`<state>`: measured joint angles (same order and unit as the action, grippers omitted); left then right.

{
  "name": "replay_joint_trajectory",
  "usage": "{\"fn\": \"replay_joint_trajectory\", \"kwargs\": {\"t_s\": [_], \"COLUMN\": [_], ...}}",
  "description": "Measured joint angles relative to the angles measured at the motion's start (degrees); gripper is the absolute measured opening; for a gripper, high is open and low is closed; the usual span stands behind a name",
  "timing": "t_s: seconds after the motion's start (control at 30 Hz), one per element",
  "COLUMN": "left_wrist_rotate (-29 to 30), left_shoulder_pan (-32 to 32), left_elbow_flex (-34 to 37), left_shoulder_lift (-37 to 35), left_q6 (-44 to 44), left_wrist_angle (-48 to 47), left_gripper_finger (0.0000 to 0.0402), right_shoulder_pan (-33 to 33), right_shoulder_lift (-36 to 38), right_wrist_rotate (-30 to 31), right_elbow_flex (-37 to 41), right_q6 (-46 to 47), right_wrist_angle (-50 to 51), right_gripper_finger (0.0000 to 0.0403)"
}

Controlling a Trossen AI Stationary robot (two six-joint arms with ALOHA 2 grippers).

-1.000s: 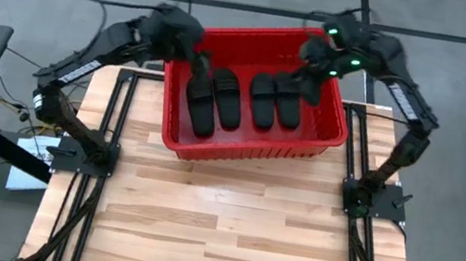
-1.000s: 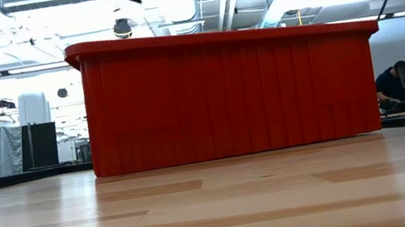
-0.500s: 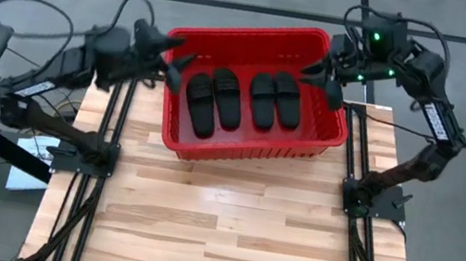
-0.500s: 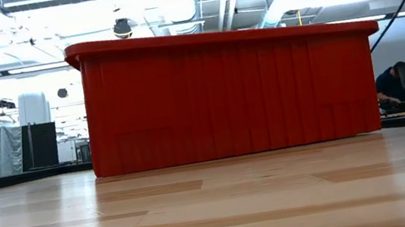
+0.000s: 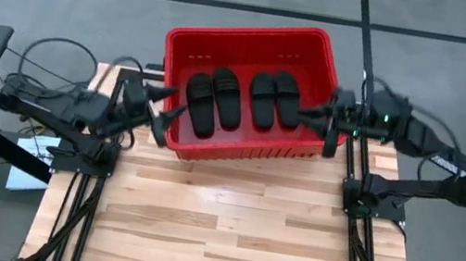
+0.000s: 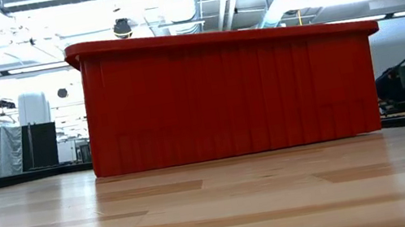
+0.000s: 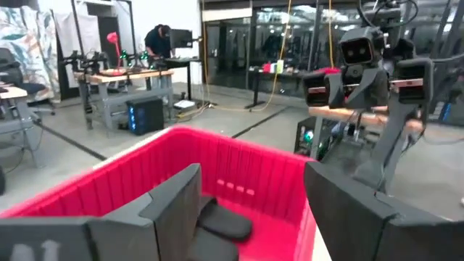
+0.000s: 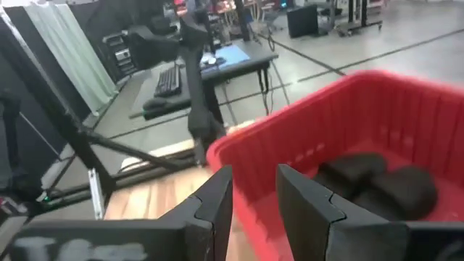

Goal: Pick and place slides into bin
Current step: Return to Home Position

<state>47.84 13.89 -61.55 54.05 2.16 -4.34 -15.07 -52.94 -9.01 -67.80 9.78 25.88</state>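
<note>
The red bin [image 5: 249, 32] stands on the far half of the wooden table; it also shows in the low view [image 6: 224, 93]. Four black slides [image 5: 243, 99] lie side by side on its floor, straps up; some show in the left wrist view [image 7: 221, 225] and the right wrist view [image 8: 377, 181]. My left gripper [image 5: 164, 110] is open and empty just outside the bin's left wall [image 7: 109, 192]. My right gripper [image 5: 319, 130] is mostly shut and empty just outside the bin's right wall [image 8: 290, 145]. Both point at the bin.
The near half of the table [image 5: 226, 233] is bare wood. The arm bases stand at the table's left edge [image 5: 83, 158] and right edge [image 5: 372, 199]. Beyond the table are a desk with a keyboard [image 8: 170, 80] and a person [image 7: 156, 40] far off.
Both arms have drawn back from above the bin: my left gripper toward the table's left and near edge, my right gripper toward the right and near edge. Both now are high beside the bin's walls. The four slides have stayed in place.
</note>
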Motion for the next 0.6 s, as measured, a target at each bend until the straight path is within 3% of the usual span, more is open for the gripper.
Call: {"fn": "replay_joint_trajectory", "kwargs": {"t_s": [0.17,0.33,0.47,0.6], "left_wrist_rotate": [5.5,-0.7,-6.6,-7.0], "left_shoulder_pan": [7.2,12.0,14.6,16.0], "left_elbow_flex": [3.9,6.9,7.4,7.4], "left_shoulder_lift": [1.5,1.6,1.6,1.5], "left_q6": [3.2,6.0,4.5,-0.9], "left_wrist_angle": [-0.6,-1.9,-1.5,1.7], "left_gripper_finger": [0.0234,0.0234,0.0234,0.0234], "right_shoulder_pan": [7.4,13.8,19.7,24.1], "right_shoulder_lift": [4.9,5.8,5.8,7.2], "right_wrist_rotate": [6.0,6.6,12.6,17.2], "right_elbow_flex": [11.2,16.3,16.8,16.8], "right_q6": [3.6,5.2,1.7,-1.9], "right_wrist_angle": [-1.4,-1.2,-6.4,-14.8], "right_gripper_finger": [0.0097,0.0097,0.0097,0.0097]}}
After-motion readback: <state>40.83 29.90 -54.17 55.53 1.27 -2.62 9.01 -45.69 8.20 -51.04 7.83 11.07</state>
